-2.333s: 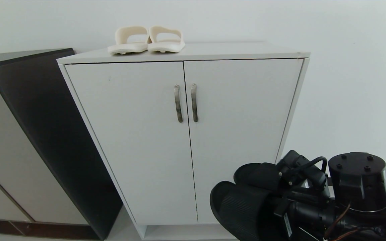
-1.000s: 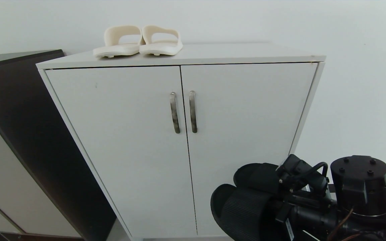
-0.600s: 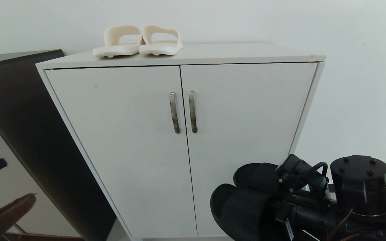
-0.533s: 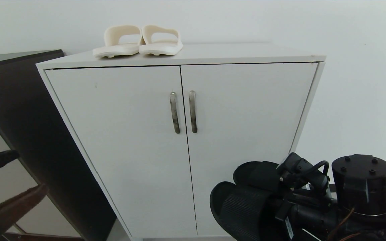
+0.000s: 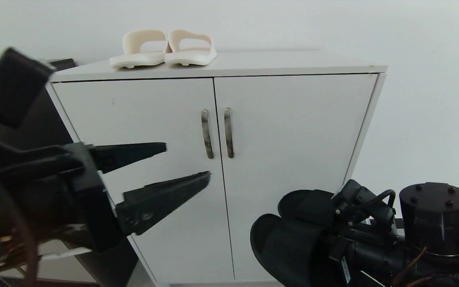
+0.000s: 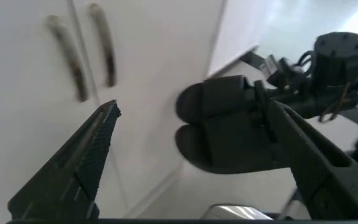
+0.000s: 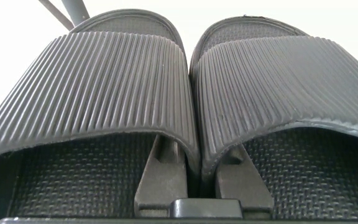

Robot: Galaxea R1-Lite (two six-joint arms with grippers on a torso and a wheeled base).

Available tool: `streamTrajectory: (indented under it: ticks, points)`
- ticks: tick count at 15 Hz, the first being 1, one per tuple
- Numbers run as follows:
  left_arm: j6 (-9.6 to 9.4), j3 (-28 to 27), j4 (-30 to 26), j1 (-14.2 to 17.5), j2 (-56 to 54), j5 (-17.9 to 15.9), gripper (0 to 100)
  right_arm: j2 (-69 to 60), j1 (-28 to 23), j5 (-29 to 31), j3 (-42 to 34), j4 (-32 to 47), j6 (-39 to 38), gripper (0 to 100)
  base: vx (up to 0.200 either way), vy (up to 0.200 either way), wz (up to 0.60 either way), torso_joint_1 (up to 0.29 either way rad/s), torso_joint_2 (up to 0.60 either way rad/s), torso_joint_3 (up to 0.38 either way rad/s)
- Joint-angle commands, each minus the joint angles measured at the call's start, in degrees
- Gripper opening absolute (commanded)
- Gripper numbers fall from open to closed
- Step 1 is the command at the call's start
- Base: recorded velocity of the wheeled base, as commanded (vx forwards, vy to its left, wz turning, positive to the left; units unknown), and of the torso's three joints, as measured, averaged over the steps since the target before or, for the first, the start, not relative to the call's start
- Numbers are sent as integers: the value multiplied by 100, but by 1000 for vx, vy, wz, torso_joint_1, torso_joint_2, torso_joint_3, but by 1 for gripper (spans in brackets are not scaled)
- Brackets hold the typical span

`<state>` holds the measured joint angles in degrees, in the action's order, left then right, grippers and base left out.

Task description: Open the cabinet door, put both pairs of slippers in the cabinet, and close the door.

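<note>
Left tool (image 5: 187, 160) hangs spread before the shut cabinet (image 5: 293, 131) (cream slippers (image 5: 163, 50) on top); right tool (image 7: 201, 180) pinches black slippers (image 5: 289, 239).

Left claw (image 5: 187, 160), newly up from lower left, agape before the left cabinet door (image 5: 134, 107).

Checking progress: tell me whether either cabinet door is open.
No: both cabinet doors sit shut and flush, their handles side by side.

The cream slippers (image 5: 163, 50) sit side by side atop the white cabinet (image 5: 293, 61).
</note>
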<state>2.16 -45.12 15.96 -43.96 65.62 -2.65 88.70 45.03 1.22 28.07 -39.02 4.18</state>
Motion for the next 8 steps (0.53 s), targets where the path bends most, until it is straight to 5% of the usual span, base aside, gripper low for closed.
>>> streamTrajectory:
  ticks: [1,5,8]
  points:
    - [417,-665,-75,-157,627,-878,100,-63,6,1,-13,0,4,0,0,0,0,0,0,0]
    - [1472,-1342,-84,-34,1155,-2065,100,-72,-3,1,-4,0,4,0,0,0,0,0,0,0]
    - [1700,-1412,-75,239,1462,-2671,100,-81,-21,1,-4,0,4,0,0,0,0,0,0,0]
